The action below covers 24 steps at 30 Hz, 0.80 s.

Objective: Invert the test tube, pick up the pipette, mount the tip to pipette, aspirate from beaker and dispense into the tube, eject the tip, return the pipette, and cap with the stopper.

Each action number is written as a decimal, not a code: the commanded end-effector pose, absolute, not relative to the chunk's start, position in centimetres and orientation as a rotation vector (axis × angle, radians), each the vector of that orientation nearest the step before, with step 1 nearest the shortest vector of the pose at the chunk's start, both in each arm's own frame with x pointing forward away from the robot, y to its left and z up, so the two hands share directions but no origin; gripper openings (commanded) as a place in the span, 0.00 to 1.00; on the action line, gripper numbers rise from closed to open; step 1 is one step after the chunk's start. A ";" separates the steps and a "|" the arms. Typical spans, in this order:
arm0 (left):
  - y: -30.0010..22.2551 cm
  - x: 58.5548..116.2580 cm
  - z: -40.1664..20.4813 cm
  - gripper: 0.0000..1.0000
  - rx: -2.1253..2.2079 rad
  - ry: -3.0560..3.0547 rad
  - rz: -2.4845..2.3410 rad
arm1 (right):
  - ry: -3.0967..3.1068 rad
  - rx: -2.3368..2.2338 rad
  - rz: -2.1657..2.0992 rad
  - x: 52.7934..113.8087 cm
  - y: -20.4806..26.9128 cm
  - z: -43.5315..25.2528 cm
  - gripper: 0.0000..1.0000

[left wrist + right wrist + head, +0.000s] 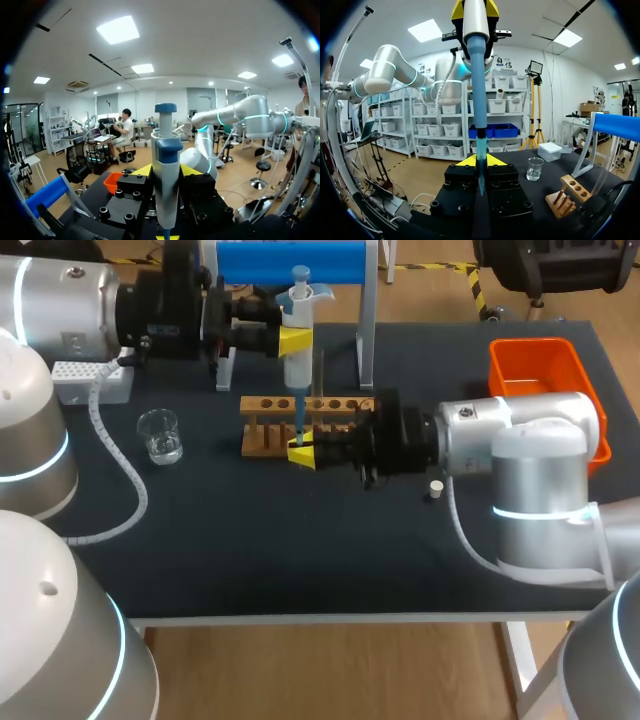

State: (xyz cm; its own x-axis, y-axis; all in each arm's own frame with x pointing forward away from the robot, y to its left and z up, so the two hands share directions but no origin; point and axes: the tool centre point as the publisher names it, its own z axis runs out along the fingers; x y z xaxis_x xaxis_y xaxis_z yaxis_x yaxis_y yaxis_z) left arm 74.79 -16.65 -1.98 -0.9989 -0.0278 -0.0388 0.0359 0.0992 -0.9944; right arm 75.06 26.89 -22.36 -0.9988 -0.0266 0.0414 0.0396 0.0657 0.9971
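My left gripper (293, 340) is shut on the white pipette (298, 315), which stands upright with its blue plunger on top. In the left wrist view the pipette (165, 170) stands between the yellow fingertips (142, 171). Its blue shaft (478, 75) and fitted tip run down between the fingers of my right gripper (480, 161). That gripper (302, 453) sits in front of the wooden rack (330, 405), shut on the blue tip. The beaker (160, 435) with water stands to the left. A small white stopper (435, 487) lies by my right arm.
A white tip box (85, 380) sits at the back left under my left arm. The blue pipette stand (290, 260) rises behind the rack. An orange bin (540, 375) stands at the back right. The beaker (535, 168) and rack (567, 192) lie beside my right gripper.
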 end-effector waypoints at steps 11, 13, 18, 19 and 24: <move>-16.6 74.8 -2.1 0.00 0.011 2.293 -2.078 | -2.268 -0.024 -2.100 74.9 26.7 -22.6 0.00; -16.6 74.8 -2.1 0.00 0.011 2.293 -2.078 | -2.268 -0.020 -2.104 74.9 26.7 -22.4 0.00; -16.6 74.8 -2.1 0.00 0.011 2.293 -2.078 | -2.268 -0.010 -2.113 75.0 26.7 -22.0 0.00; -16.6 74.8 -2.1 0.00 0.011 2.293 -2.078 | -2.268 -0.007 -2.115 75.0 26.7 -21.9 0.00; -16.6 74.8 -2.1 0.00 0.011 2.293 -2.078 | -2.268 0.005 -2.127 74.9 26.6 -21.4 0.00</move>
State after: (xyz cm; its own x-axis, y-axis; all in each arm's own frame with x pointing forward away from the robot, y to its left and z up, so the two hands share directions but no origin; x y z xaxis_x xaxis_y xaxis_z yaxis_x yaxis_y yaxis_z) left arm 74.78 -16.66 -1.94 -0.9989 -0.0275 -0.0392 0.0364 0.0975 -0.9946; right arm 75.03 26.90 -21.78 -0.9994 -0.0252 0.0226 0.0210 0.0636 0.9978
